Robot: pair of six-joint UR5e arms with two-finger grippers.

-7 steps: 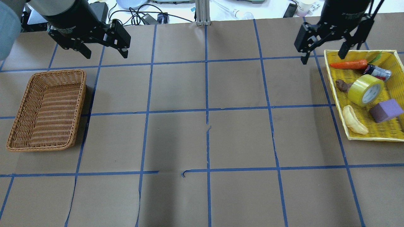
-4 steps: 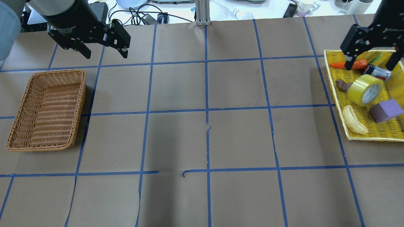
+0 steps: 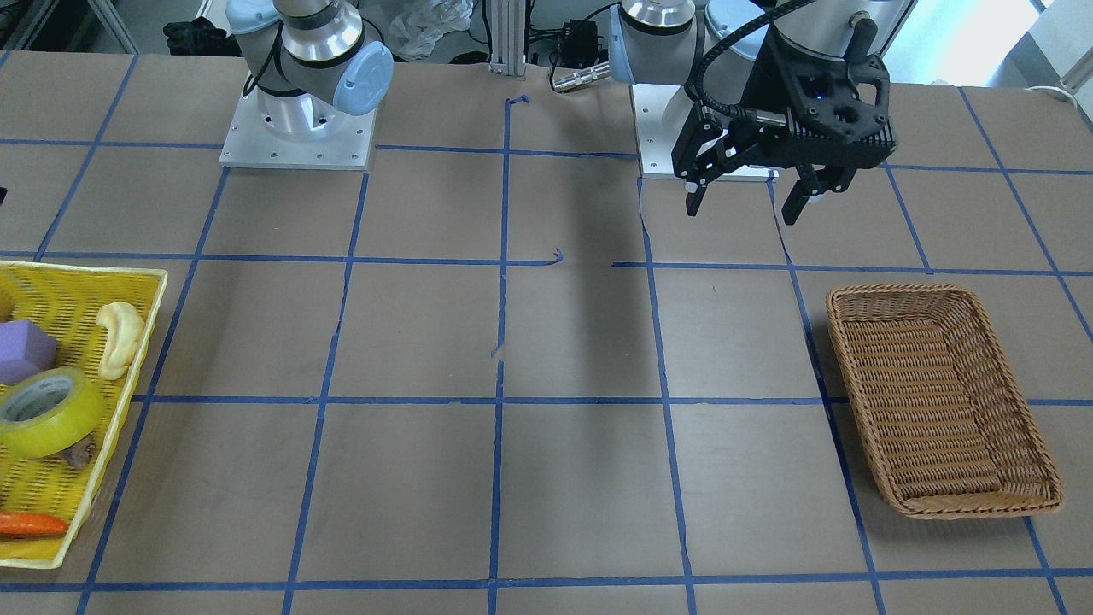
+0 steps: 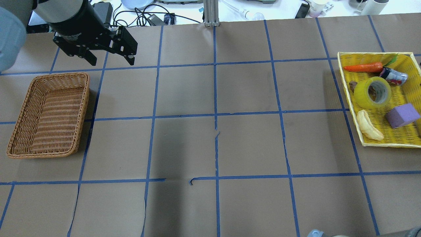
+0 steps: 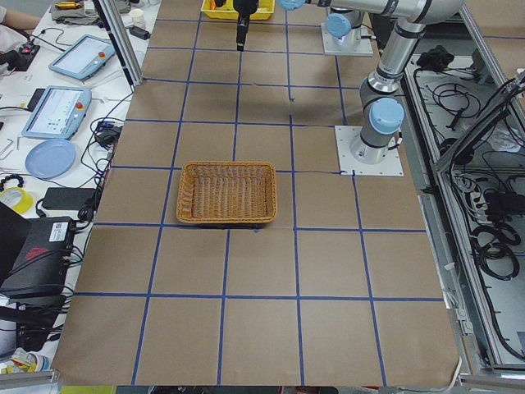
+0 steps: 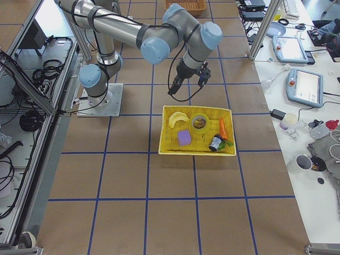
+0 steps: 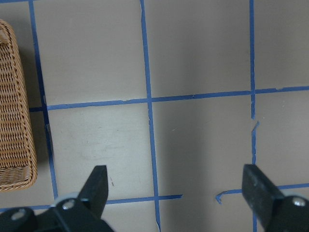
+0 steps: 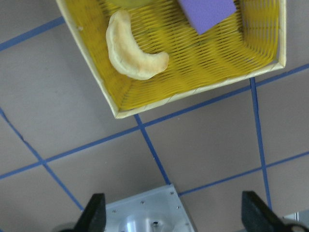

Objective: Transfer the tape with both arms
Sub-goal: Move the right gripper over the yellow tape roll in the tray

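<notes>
- Light: bright and even, from overhead; no hard-edged shadows.
- Table (image 4: 250, 144): matte brown, no glare. One broad, soft, dark band runs down its middle in the overhead and front-facing views.
- Wicker basket (image 4: 49, 115): narrow soft shadow along its right side in the overhead view.
- Bench (image 4: 283, 10) past the table's far edge: washed out to white.
- Front-facing view, top right corner: pale, overexposed.
- Wrist views: table sharp. The fingertips of the left gripper (image 7: 175, 176) and right gripper (image 8: 174, 203) are soft and out of focus at the bottom edge.
- Side views: fine detail lost at the far end.

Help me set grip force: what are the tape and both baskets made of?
Tape: glossy yellow-green plastic film on a grey-white, probably cardboard, core.
Brown basket: woven wicker or rattan look, matte, strands visible.
Yellow basket: likely plastic, regular moulded lattice.
</notes>
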